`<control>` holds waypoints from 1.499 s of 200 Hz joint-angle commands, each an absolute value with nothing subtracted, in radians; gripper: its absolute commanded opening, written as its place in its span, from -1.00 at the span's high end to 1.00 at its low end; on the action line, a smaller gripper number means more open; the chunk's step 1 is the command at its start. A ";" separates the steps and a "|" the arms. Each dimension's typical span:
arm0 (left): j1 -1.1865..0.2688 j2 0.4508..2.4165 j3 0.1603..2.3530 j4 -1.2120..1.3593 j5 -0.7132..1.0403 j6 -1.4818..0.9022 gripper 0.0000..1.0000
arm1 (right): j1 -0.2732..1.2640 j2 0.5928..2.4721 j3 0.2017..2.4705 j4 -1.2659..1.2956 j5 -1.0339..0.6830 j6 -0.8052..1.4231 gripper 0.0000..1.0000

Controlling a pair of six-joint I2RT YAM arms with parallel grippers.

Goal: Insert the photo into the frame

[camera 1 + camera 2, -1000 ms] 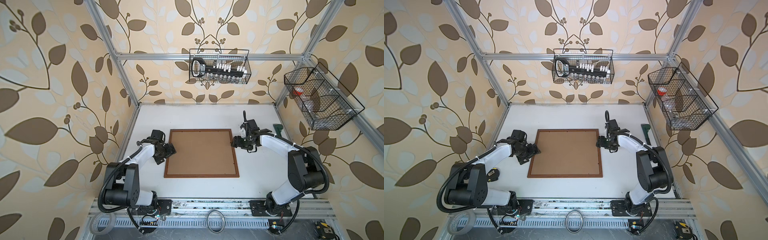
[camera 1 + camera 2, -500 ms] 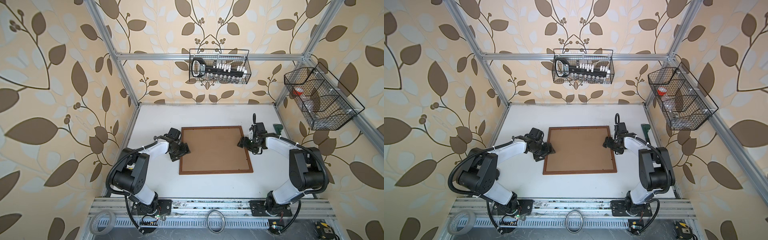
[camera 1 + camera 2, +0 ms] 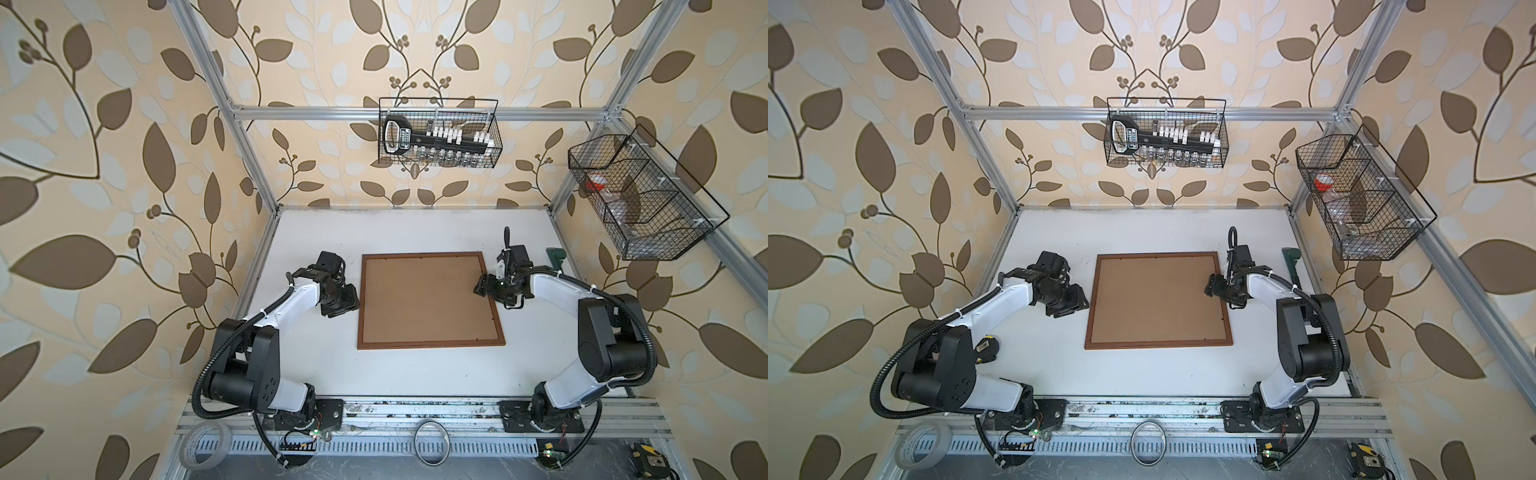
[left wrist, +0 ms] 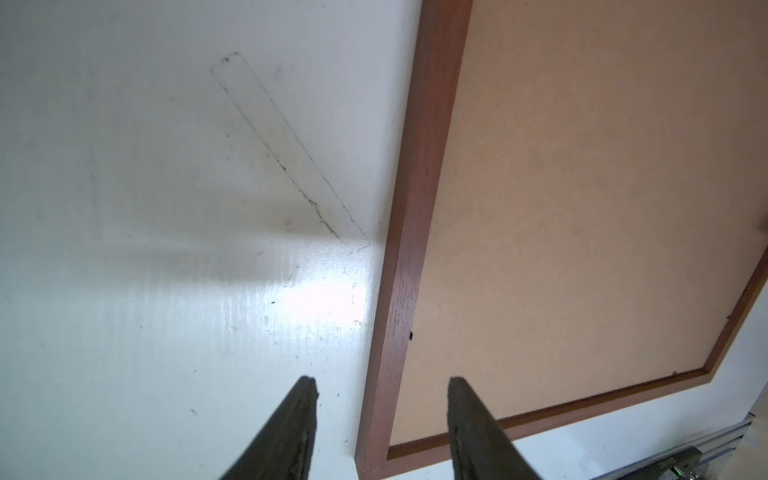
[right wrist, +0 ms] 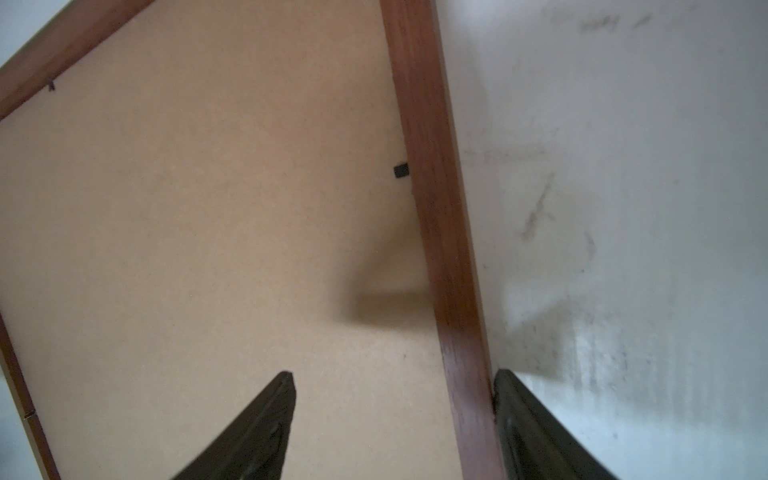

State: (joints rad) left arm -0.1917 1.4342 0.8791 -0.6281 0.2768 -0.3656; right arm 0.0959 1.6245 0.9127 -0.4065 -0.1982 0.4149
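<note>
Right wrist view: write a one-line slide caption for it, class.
Open right gripper straddles one wooden rail of the frame, brown backing board showing, white table beside.

One frame, one brown backing board inside it on the tabletop. Two robot arms: left arm, right arm. Two grippers: left gripper, right gripper. Two wire baskets: back basket, side basket. One tape roll, one thin ring, one green item

frame flat on table, centred
</note>
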 commanded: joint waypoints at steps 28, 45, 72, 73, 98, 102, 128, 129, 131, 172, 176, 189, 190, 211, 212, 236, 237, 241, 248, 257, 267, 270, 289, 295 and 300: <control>-0.228 1.501 0.846 -0.594 0.257 -0.334 0.10 | 0.101 1.645 0.928 -0.408 -0.202 0.391 -0.51; -0.228 1.512 0.848 -0.598 0.241 -0.329 0.18 | 0.102 1.646 0.928 -0.408 -0.202 0.391 -0.51; -0.227 1.529 0.842 -0.597 0.239 -0.331 0.24 | 0.102 1.647 0.928 -0.407 -0.202 0.391 -0.51; -0.227 1.529 0.842 -0.597 0.239 -0.331 0.25 | 0.102 1.646 0.928 -0.407 -0.202 0.391 -0.51; -0.228 1.548 0.839 -0.586 0.239 -0.334 0.30 | 0.103 1.646 0.927 -0.408 -0.197 0.388 -0.51; -0.229 1.552 0.840 -0.585 0.239 -0.334 0.31 | 0.102 1.646 0.928 -0.409 -0.196 0.388 -0.51; -0.232 1.569 0.848 -0.586 0.236 -0.331 0.35 | 0.103 1.644 0.927 -0.411 -0.189 0.387 -0.51; -0.232 1.569 0.848 -0.586 0.236 -0.331 0.35 | 0.102 1.644 0.927 -0.411 -0.189 0.387 -0.51; -0.232 1.570 0.848 -0.586 0.237 -0.331 0.36 | 0.102 1.643 0.926 -0.411 -0.189 0.387 -0.51; -0.258 1.590 0.851 -0.590 0.226 -0.329 0.42 | 0.102 1.647 0.924 -0.410 -0.186 0.385 -0.51; -0.264 1.593 0.853 -0.592 0.224 -0.329 0.43 | 0.102 1.646 0.925 -0.410 -0.185 0.385 -0.51; -0.279 1.601 0.855 -0.597 0.217 -0.331 0.43 | 0.102 1.646 0.926 -0.410 -0.184 0.385 -0.51; -0.279 1.602 0.855 -0.598 0.217 -0.332 0.43 | 0.103 1.646 0.926 -0.410 -0.184 0.384 -0.51; -0.282 1.615 0.859 -0.600 0.209 -0.335 0.45 | 0.102 1.646 0.926 -0.409 -0.185 0.385 -0.51; -0.282 1.615 0.860 -0.600 0.209 -0.336 0.45 | 0.102 1.646 0.925 -0.409 -0.185 0.386 -0.51; -0.284 1.638 0.873 -0.604 0.202 -0.338 0.48 | 0.102 1.646 0.926 -0.408 -0.184 0.387 -0.51; -0.285 1.639 0.873 -0.604 0.202 -0.338 0.48 | 0.103 1.646 0.926 -0.408 -0.184 0.387 -0.51; -0.285 1.642 0.874 -0.606 0.200 -0.337 0.48 | 0.102 1.646 0.926 -0.409 -0.184 0.387 -0.51; -0.288 1.651 0.876 -0.608 0.193 -0.339 0.49 | 0.101 1.646 0.925 -0.410 -0.182 0.384 -0.51; -0.294 1.660 0.883 -0.614 0.188 -0.339 0.50 | 0.101 1.644 0.926 -0.408 -0.182 0.385 -0.51; -0.303 1.671 0.889 -0.618 0.175 -0.342 0.51 | 0.102 1.646 0.926 -0.408 -0.182 0.385 -0.51; -0.305 1.675 0.892 -0.619 0.170 -0.343 0.51 | 0.101 1.646 0.926 -0.408 -0.181 0.385 -0.51; -0.310 1.718 0.908 -0.625 0.161 -0.355 0.52 | 0.102 1.645 0.924 -0.407 -0.184 0.387 -0.51; -0.309 1.733 0.914 -0.624 0.162 -0.361 0.52 | 0.103 1.645 0.924 -0.408 -0.184 0.386 -0.51; -0.311 1.743 0.919 -0.623 0.162 -0.364 0.52 | 0.103 1.643 0.924 -0.408 -0.183 0.386 -0.51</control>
State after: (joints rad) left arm -0.2962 1.6508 0.9226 -0.6090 0.2424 -0.3466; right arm 0.0963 1.6264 0.9127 -0.4065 -0.1936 0.3996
